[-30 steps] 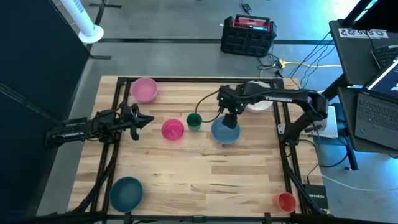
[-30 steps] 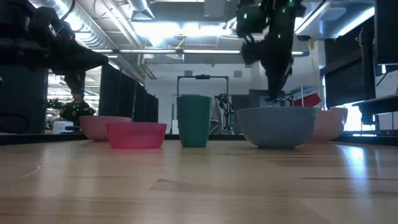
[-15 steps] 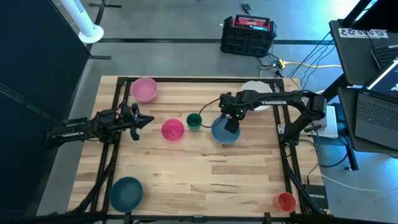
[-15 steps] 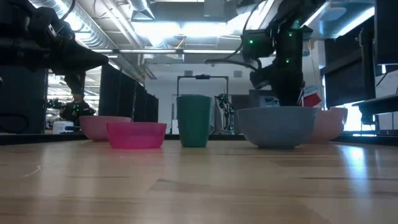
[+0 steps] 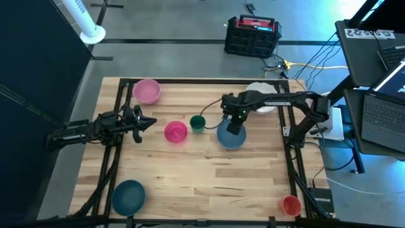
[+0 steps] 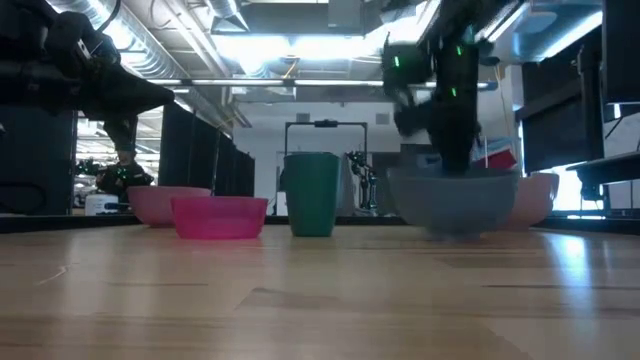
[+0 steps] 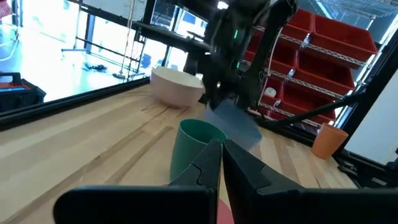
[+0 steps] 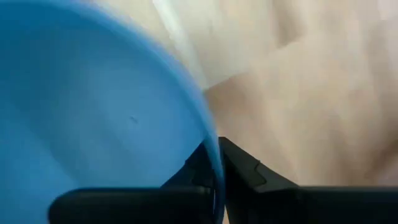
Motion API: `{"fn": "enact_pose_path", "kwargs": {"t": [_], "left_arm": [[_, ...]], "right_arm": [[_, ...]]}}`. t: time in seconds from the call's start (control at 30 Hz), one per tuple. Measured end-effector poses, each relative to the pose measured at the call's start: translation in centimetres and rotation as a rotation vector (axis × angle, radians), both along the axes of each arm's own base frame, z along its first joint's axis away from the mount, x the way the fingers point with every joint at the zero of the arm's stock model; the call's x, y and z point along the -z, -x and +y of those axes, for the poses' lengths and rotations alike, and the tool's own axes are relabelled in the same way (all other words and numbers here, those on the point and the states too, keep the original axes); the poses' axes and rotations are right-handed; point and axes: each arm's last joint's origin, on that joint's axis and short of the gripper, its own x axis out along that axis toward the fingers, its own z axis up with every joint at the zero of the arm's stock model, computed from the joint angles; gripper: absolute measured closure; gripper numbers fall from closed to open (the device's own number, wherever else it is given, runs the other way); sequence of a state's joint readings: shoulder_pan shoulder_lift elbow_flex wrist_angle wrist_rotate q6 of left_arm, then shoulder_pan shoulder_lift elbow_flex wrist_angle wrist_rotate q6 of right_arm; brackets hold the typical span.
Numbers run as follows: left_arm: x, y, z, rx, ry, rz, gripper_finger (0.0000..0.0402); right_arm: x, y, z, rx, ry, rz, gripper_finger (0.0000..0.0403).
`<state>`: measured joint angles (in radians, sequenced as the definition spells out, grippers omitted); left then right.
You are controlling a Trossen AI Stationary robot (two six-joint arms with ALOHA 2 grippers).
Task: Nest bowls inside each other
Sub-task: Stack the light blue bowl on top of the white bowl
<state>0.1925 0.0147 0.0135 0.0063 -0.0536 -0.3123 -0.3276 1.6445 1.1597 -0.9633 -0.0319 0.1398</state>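
Note:
My right gripper (image 5: 235, 122) points down, shut on the blue bowl (image 5: 231, 137) at mid-table. A small green cup (image 5: 197, 123) and the hot pink bowl (image 5: 175, 132) stand to the blue bowl's left. The pale pink bowl (image 5: 147, 90) is at the far left. The teal bowl (image 5: 129, 195) is at the near left. The white bowl (image 5: 258, 105) lies partly under the right arm. My left gripper (image 5: 150, 121) waits shut and level at the table's left, holding nothing. My right gripper holds the blue bowl's rim (image 8: 210, 149) on the bowl's far side, one finger inside the bowl and one outside. The fingers come from above, pointing down. The bowl (image 6: 455, 203) stays mouth up; whether its base is off the table, I cannot tell.
An orange cup (image 5: 291, 204) stands at the near right corner. Black frame rails (image 5: 120, 95) run along the table's left and right sides. Bare wood (image 5: 209, 183) lies across the near middle of the table.
My right gripper has come down over the blue bowl's far rim and shut on it. In the low view the bowl now shows blurred and a little farther right than before.

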Motion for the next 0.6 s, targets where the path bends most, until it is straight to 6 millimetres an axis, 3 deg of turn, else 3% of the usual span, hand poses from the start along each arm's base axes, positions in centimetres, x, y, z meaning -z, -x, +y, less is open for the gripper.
{"fn": "enact_pose_path", "kwargs": {"t": [0.2,0.4,0.5,0.6], "left_arm": [[0.0,0.0,0.0,0.0,0.003,-0.001,0.0402],[0.0,0.0,0.0,0.0,0.006,-0.002,0.0402],[0.0,0.0,0.0,0.0,0.006,-0.003,0.0402],[0.0,0.0,0.0,0.0,0.015,-0.005,0.0402]], "right_arm": [[-5.7,2.9,-3.7,0.108,0.118,-0.023,0.0402],[-11.1,7.4,-6.1,0.223,0.236,-0.02,0.0402],[-11.0,10.5,-8.2,0.31,0.239,0.023,0.0403],[-10.3,12.3,-10.1,0.372,0.236,0.046,0.0403]]}}
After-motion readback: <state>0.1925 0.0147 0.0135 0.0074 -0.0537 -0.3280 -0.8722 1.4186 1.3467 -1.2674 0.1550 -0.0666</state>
